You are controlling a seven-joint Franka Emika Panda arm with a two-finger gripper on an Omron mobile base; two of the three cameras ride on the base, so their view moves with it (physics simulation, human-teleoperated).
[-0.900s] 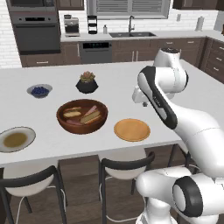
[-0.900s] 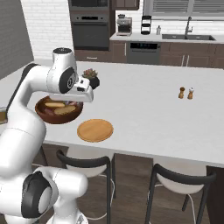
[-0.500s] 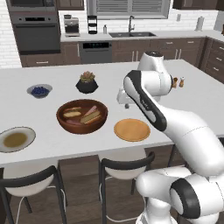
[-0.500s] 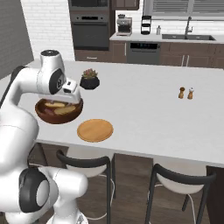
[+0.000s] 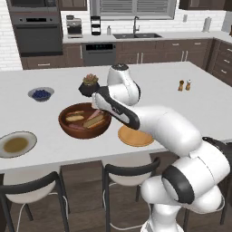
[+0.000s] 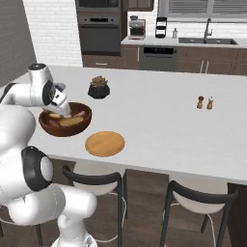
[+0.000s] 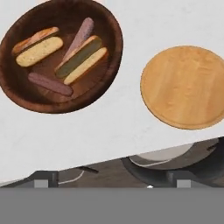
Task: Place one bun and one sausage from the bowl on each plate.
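Observation:
The dark wooden bowl [image 5: 84,120] [image 6: 64,119] [image 7: 61,54] holds two split buns [image 7: 38,45] [image 7: 83,59] and two purplish sausages [image 7: 82,34] [image 7: 50,83]. My gripper [image 5: 97,108] [image 6: 67,111] hangs open high above the counter, clear of the bowl, with nothing between its fingers. The plain orange-tan plate [image 5: 135,136] [image 6: 104,144] [image 7: 186,87] lies bare to the right of the bowl, partly behind my arm in the left base view. The pale-rimmed plate [image 5: 16,144] with an olive-brown centre sits bare at the counter's front left.
A black plant pot [image 5: 90,84] [image 6: 99,89] stands behind the bowl, and a small bowl of blueberries [image 5: 41,94] is at the back left. Salt and pepper shakers [image 5: 184,84] [image 6: 206,102] stand far right. Stools line the counter's near edge.
The arm has swung left from beside the orange plate. The jaws have spread wide.

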